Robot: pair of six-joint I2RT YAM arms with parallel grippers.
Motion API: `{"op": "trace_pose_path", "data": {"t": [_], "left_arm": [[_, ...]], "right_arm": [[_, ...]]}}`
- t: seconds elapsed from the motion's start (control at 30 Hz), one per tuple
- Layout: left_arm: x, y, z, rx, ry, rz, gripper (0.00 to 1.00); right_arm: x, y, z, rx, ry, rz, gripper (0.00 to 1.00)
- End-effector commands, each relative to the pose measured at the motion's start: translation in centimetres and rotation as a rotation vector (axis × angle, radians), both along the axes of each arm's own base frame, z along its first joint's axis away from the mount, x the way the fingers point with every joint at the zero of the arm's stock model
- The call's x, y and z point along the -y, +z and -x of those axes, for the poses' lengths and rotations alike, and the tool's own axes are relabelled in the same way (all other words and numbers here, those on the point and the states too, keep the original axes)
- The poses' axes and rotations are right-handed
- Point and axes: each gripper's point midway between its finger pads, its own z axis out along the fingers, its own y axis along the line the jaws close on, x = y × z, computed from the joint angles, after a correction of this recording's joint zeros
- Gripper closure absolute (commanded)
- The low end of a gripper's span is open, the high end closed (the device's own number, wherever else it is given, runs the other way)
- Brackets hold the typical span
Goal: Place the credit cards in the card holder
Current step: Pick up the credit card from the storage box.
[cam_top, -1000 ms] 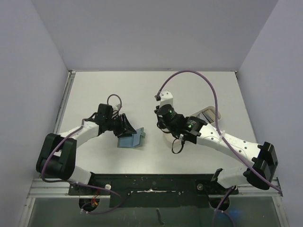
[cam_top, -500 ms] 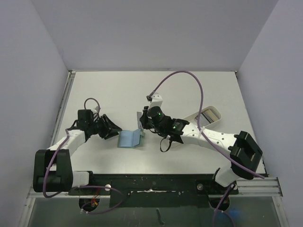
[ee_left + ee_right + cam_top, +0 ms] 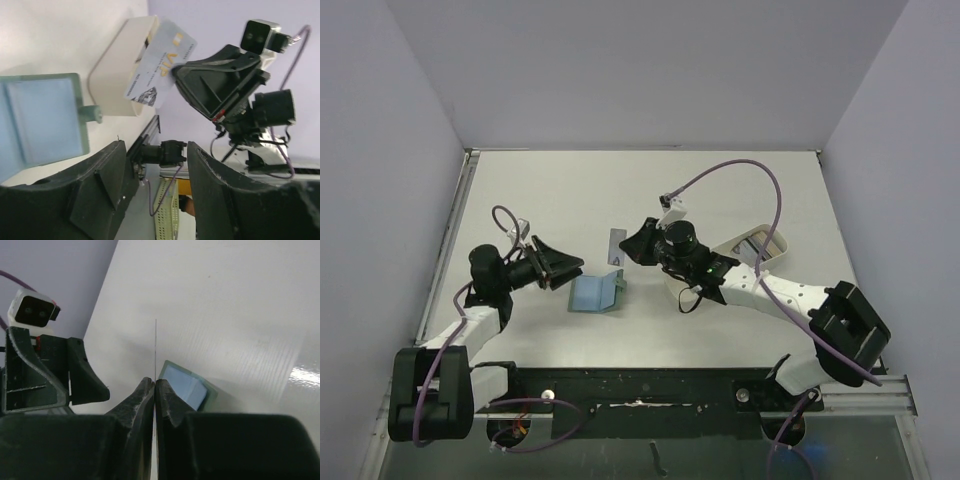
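The card holder lies open on the table, grey-green outside and pale blue inside, with its right flap raised. In the left wrist view the card holder is at the left. My right gripper is shut on a pale silvery credit card, held upright just above and behind the holder. That card reads "VIP". In the right wrist view the gripper pinches the card edge-on, with the holder just beyond. My left gripper stands open and empty, left of the holder and apart from it; the gripper shows at the bottom of its own view.
A long white oval tray lies at the right, behind my right arm; it also shows as the tray in the left wrist view. The table's left edge runs close behind my left arm.
My left gripper has drawn back to the left, away from the card holder, and opened wider. My right gripper has shifted a little left toward the holder, holding the card.
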Motion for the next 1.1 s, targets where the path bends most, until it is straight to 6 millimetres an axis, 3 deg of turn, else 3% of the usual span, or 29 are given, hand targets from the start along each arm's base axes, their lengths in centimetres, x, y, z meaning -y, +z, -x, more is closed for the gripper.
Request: {"op": "trace_pose_path", "data": {"t": [0.0, 0.13, 0.4, 0.5, 0.63, 0.83, 0.97, 1.07], "left_arm": [[0.5, 5.7, 1.0, 0.194, -0.071, 0.131, 0.5], [0.7, 6.1, 1.1, 0.21, -0.089, 0.147, 0.5], [1.1, 7.3, 1.1, 0.241, -0.109, 0.16, 0.53], [1.1, 7.0, 0.8, 0.235, -0.097, 0.153, 0.6], [1.1, 6.3, 0.6, 0.233, -0.097, 0.137, 0.62], [1.1, 6.0, 0.2, 0.237, -0.092, 0.108, 0.53], [1.0, 5.7, -0.1, 0.239, -0.087, 0.063, 0.5], [1.0, 6.0, 0.0, 0.254, -0.088, 0.049, 0.49]], "right_arm": [[-2.3, 7.7, 1.7, 0.123, 0.119, -0.264, 1.0], [-2.8, 8.7, 2.6, 0.13, 0.169, -0.323, 1.0], [-4.3, 8.4, 3.4, 0.102, 0.235, -0.338, 1.0], [-4.8, 8.0, 3.7, 0.091, 0.252, -0.334, 1.0], [-5.0, 7.6, 4.2, 0.078, 0.265, -0.338, 1.0], [-4.7, 7.6, 4.3, 0.086, 0.259, -0.321, 1.0], [-3.8, 6.5, 3.9, 0.075, 0.206, -0.199, 1.0], [-3.3, 7.1, 4.3, 0.095, 0.2, -0.195, 1.0]]}}
